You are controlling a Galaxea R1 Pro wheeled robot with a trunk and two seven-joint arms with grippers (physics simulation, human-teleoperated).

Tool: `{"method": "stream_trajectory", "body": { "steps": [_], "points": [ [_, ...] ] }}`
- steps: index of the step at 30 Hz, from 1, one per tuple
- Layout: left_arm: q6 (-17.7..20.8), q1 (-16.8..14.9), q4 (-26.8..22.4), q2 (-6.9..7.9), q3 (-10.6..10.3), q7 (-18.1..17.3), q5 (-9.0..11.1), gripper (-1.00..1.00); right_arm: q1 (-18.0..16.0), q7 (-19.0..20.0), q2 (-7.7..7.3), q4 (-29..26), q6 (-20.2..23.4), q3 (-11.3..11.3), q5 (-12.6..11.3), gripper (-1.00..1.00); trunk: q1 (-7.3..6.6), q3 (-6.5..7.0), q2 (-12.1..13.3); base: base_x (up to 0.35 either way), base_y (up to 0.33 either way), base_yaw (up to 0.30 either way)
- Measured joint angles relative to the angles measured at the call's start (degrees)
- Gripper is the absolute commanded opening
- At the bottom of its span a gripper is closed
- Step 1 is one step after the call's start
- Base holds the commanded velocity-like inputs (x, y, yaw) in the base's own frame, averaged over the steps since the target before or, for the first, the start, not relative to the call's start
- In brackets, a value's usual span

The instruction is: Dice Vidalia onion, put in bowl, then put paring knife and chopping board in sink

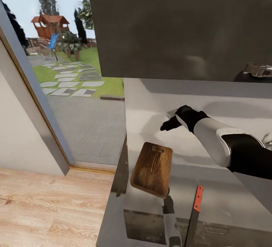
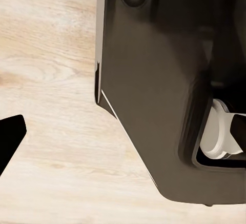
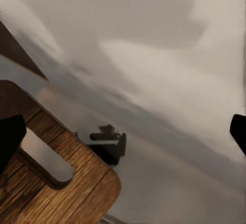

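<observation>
Hovered with the right gripper (image 1: 169, 122), fingers spread and empty, just beyond the slotted end of the chopping board (image 1: 152, 168) on the countertop (image 1: 226, 186), paring knife (image 1: 194, 214) beside the board; left gripper's state untellable.

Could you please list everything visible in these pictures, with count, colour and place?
Board: one, dark brown wood, on the countertop near its left end, slot end away from the robot.
Knife: one, orange-red handle, dark blade, on the countertop right of the board.
Countertop: one, grey, reflective, ahead of the robot.
Upper cabinet: one, dark, above the countertop.
Wall: pale grey, behind the countertop.
Floor: light wood, left of the countertop.
Garden: green lawn, stepping stones, red-brown playhouse, beyond the opening at left.
Right arm: one, white and black, reaching over the countertop.
Right end effector: one, black, above the countertop beyond the board, empty.
</observation>
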Motion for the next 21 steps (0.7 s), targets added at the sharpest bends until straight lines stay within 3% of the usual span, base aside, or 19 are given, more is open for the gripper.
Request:
{"method": "stream_trajectory", "body": {
  "steps": [10, 21],
  "points": [
    [0.0, 0.0, 0.0, -0.05, 0.0, 0.0, 0.0, 1.00, 0.0, -0.1, 0.97, 0.0, -1.7, 0.0, 0.0, 1.00, 0.00, -0.01, 0.0, 0.000, 0.000, 0.000],
    [0.0, 0.0, 0.0, -0.09, -0.1, 0.0, 0.0, 1.00, 1.2, 0.0, 3.27, 0.0, -2.1, 0.0, 0.0, 1.00, 0.00, -0.01, 0.0, 0.000, 0.000, 0.000]
  ]
}}
